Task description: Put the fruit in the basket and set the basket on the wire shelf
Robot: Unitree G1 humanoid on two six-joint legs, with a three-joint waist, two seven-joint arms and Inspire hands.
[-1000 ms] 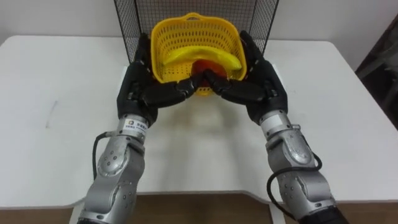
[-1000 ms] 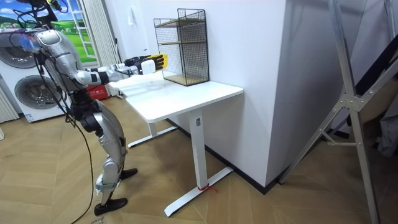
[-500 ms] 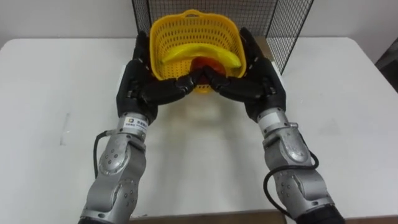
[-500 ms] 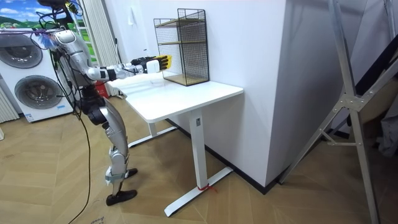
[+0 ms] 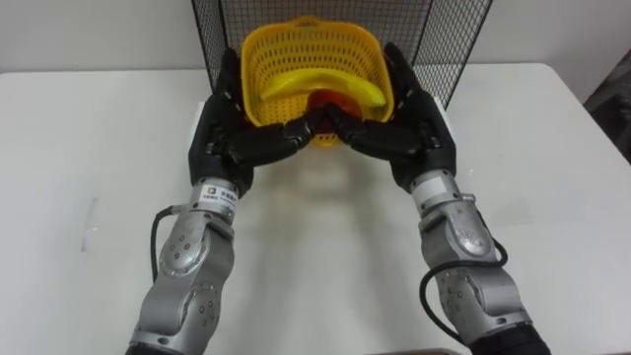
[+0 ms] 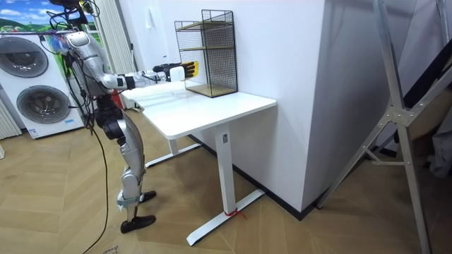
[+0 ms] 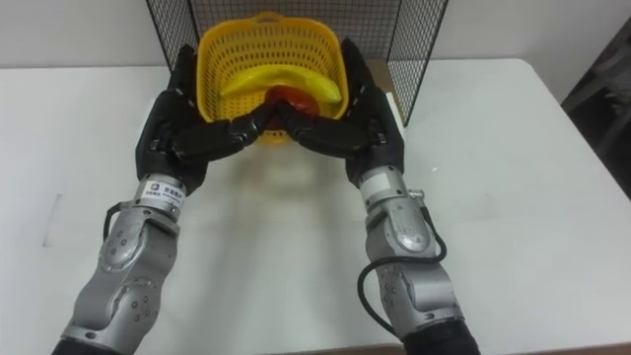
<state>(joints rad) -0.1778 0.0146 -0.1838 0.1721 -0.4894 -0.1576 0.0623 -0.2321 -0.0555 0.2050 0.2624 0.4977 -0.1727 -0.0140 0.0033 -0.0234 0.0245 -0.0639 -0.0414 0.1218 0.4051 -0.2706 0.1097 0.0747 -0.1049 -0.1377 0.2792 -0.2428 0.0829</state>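
The left hand [image 5: 229,133] and the right hand [image 5: 406,133] grasp a yellow perforated plastic basket [image 5: 325,47] between them. Each palm presses a side wall, the fingers run up along it, and the thumbs reach in over the near rim until the two hands almost meet at the middle. Both forearms reach forward side by side, wrists turned inward, and they carry the basket clear of the tabletop, with its shadow lying on the surface below. A small white printed label [image 5: 213,195] sits on the left wrist; its print is too small to read.

Inside the basket a yellow banana [image 5: 340,88] lies across the bottom, and a round red fruit [image 5: 323,102] rests just beneath it, partly hidden by the fingertips.

The basket is at the open front of a black wire shelf [image 5: 455,37], whose mesh rises behind and to either side of it; whether the far rim is past the frame cannot be told. The shelf stands at the back of a white rectangular table [image 5: 89,128].

In the room view the robot stands upright at the table's end on the room view's left, arms stretched out level, with a white washing machine [image 6: 35,85] behind it.
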